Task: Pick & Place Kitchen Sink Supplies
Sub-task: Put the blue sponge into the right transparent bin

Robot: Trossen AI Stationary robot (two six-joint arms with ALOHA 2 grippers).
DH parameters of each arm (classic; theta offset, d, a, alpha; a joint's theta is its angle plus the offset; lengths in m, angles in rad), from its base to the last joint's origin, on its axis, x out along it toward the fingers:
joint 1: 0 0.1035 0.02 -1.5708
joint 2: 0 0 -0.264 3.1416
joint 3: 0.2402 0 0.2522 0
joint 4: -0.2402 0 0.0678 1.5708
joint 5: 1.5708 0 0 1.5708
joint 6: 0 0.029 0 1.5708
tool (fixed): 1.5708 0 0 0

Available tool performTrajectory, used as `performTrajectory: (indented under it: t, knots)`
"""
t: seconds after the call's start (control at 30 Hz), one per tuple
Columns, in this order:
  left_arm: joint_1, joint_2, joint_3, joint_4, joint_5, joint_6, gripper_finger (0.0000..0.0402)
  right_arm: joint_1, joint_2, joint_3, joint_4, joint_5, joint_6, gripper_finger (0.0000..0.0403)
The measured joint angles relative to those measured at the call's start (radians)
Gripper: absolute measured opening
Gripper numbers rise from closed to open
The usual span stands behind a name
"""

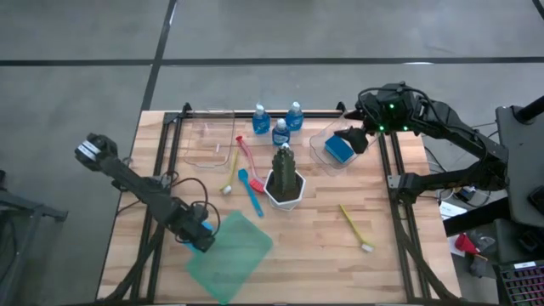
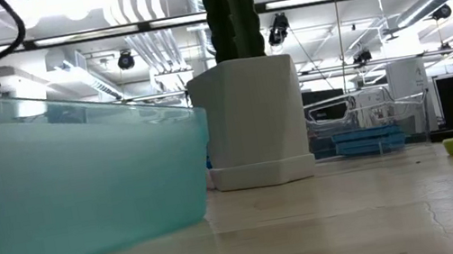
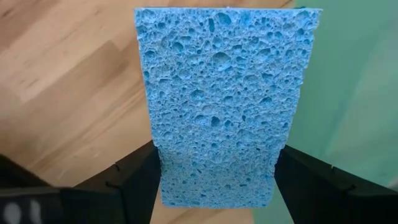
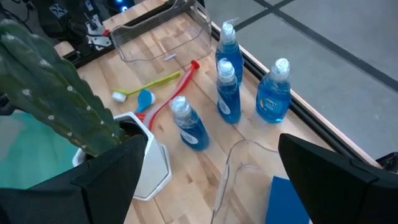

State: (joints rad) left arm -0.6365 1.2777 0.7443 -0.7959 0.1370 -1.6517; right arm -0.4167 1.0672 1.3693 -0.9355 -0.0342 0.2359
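My left gripper [image 1: 199,236] is shut on a blue sponge [image 3: 224,106] at the table's near left, over the edge of the translucent green sheet [image 1: 231,248]. My right gripper [image 4: 217,186] is open and hovers above a clear tray [image 1: 327,151] at the far right. Another blue sponge [image 1: 338,150] lies in that tray. Blue bottles [image 1: 280,132] stand at the far edge. Red [image 1: 246,155], yellow [image 1: 230,172] and blue [image 1: 252,192] brushes lie left of the cactus pot [image 1: 286,180]. A lime brush [image 1: 357,228] lies to the near right. My left gripper pinches the blue sponge between its two fingers [image 3: 134,180], which sit on the sponge's two long edges at its near end [image 3: 217,186]. The fingers slant down from the table's left. The rest of the sponge sticks out past the fingertips, over wood and green sheet. I cannot tell whether its far end touches anything.
A second clear tray [image 1: 208,136] sits at the far left of the table. The cactus in its white pot [image 2: 253,123] stands mid-table. Black rails run along the table's far, left and right sides. Bare wood shows between the cactus and the lime brush.
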Motion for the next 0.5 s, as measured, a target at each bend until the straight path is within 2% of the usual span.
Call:
performTrajectory:
  t: [0.27,0.5]
  knots:
    - [0.0,-0.122,0.025,-0.014,-0.104,-0.061,0.028,0.0,0.0,0.0,0.008,-0.002,0.0,0.0368]
    - [0.0,-0.244,0.033,-0.011,-0.248,-0.134,0.028,0.0,-0.001,0.0,0.025,-0.027,0.022,0.0368]
